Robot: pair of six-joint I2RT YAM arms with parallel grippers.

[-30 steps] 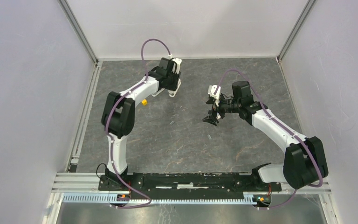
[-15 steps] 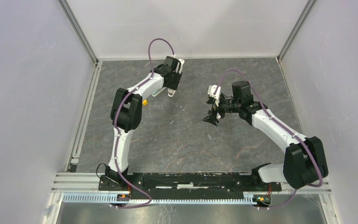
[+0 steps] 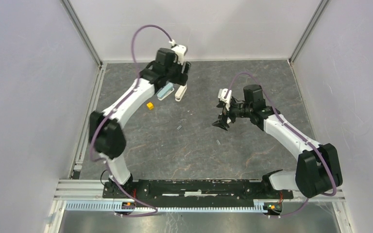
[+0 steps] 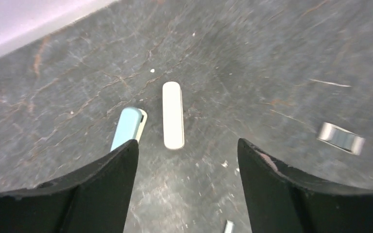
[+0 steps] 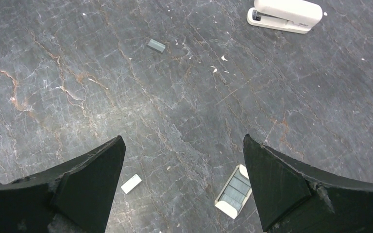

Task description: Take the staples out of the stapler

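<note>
The right gripper [image 5: 182,138] hangs with jaws spread wide, gripping nothing. The stubby grey box of staples with whitish ends [image 5: 234,191] lies on the dark marbled table [image 5: 184,97] just below it, beside one fingertip; overhead, the gripper hides it. The thin silvery-white sliver of staples [image 5: 131,183] lies by the other fingertip. The left gripper [image 4: 188,141] is likewise spread and empty, one finger covering the near end of the teal stapler ahead of it

Two staplers [image 5: 234,191], one box of staples, one cube [image 3: 150,105]
</note>
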